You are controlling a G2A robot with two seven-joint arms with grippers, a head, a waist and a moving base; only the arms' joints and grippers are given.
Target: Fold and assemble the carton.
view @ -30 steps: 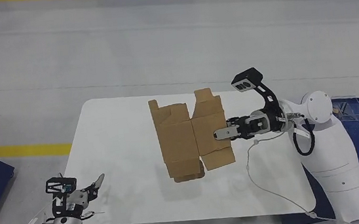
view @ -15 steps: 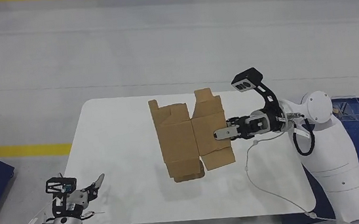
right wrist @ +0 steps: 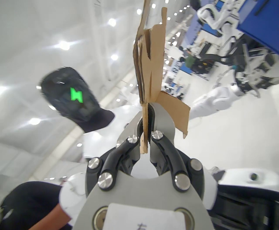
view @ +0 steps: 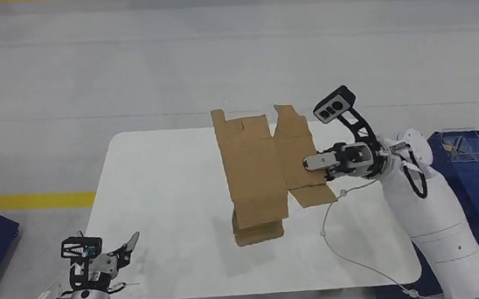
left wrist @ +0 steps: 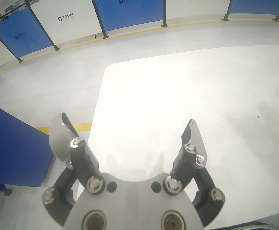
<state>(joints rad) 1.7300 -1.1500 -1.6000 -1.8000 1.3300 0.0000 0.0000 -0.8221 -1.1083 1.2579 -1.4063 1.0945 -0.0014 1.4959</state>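
Top view: the flattened brown carton (view: 259, 169) is held up at the centre of the frame over the white table (view: 156, 193), notched flaps toward the upper edge, gripped at its right-hand edge by the right gripper (view: 309, 161). Right wrist view has the right gripper (right wrist: 145, 122) clamped tight on the cardboard edge, the carton (right wrist: 150, 65) rising edge-on from between its fingers. At lower left of the top view, the left gripper (view: 128, 244) (left wrist: 128, 124) sits by the table's corner, spread wide and holding nothing.

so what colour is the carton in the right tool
The carton is plain brown; top view shows it best.
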